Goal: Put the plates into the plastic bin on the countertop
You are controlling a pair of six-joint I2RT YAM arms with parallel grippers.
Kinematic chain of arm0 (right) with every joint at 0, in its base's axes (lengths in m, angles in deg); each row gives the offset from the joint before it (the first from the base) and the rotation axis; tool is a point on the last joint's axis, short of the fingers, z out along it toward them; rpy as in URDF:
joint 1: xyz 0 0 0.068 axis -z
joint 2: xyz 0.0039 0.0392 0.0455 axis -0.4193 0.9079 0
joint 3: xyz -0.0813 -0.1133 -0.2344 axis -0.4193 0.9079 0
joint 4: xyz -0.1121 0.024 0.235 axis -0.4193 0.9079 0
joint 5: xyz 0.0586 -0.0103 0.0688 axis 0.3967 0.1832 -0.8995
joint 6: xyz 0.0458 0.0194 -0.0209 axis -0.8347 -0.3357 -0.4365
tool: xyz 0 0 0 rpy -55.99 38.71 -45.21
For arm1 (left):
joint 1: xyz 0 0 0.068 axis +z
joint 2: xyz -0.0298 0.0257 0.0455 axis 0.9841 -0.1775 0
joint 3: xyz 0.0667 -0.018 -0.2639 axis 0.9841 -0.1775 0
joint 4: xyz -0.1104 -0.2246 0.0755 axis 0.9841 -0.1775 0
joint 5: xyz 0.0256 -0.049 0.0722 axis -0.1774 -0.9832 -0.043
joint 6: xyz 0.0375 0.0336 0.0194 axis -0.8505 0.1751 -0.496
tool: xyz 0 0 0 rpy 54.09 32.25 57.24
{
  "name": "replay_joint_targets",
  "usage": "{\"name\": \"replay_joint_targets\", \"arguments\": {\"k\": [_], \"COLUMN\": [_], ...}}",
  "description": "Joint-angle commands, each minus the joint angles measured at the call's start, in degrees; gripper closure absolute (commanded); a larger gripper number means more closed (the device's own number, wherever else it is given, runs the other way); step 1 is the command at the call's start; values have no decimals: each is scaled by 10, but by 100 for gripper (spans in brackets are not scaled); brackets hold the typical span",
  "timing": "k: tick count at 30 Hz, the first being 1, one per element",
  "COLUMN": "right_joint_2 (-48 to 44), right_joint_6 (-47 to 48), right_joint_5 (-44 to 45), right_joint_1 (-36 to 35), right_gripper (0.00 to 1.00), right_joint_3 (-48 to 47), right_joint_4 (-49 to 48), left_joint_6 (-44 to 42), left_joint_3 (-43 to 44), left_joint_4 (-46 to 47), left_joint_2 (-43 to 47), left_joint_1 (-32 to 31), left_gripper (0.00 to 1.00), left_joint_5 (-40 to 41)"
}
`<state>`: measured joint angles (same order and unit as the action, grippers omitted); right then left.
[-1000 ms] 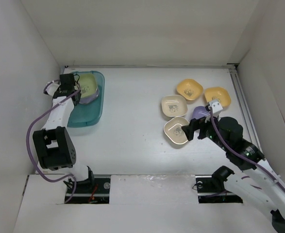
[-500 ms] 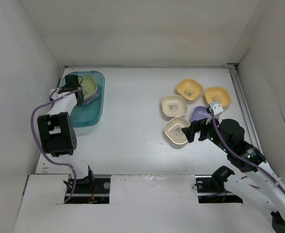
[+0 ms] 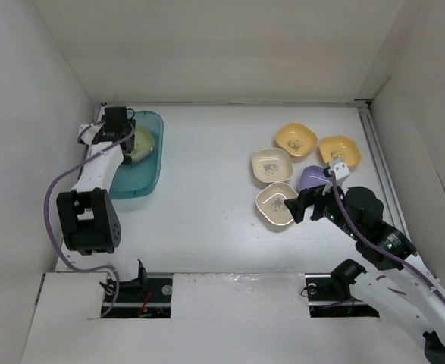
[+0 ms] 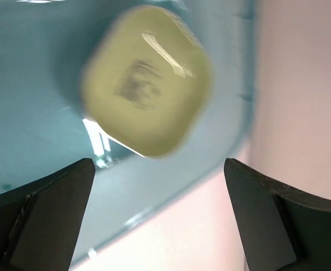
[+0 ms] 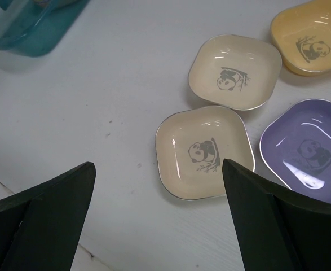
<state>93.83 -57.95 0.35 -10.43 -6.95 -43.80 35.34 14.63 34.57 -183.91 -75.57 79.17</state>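
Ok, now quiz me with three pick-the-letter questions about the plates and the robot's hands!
1. Where is the green plate? A) beside the yellow ones B) in the teal bin C) in a gripper
2. How many yellow plates lie on the countertop? A) two B) one C) four
3. The right gripper is: A) shut on a purple plate B) shut on a cream plate C) open, empty
Answers: 1 B, teal floor surrounds it; 2 A, both sit far right; 3 C, jaws apart, nothing between.
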Motion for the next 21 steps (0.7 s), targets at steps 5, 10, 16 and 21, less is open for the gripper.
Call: {"name": "replay_joint_targets", "arguments": {"k": [5,10,16,21], "right_joint_2": [28,61,43,15], "right_joint_6": [-9,-46,-51,-46], "right_joint_5": [74,174,207,169], "right_joint_1": [4,4,20,20], "right_gripper": [0,0,0,0], "right_joint_3": [-15,-76,-101,-88], "right_joint_4": [-5,63,88,83], "left_joint_6": [-239,-308,-331,-341], "left_joint_3": [81,82,167,232], "left_joint_4": [67,100,102,70], "left_joint_2": [18,-42,-160,-244], "left_joint_1": [-166,-328,-452,-476], "left_gripper": [0,0,0,6], "left_joint_5": [-63,-83,-92,-66]}}
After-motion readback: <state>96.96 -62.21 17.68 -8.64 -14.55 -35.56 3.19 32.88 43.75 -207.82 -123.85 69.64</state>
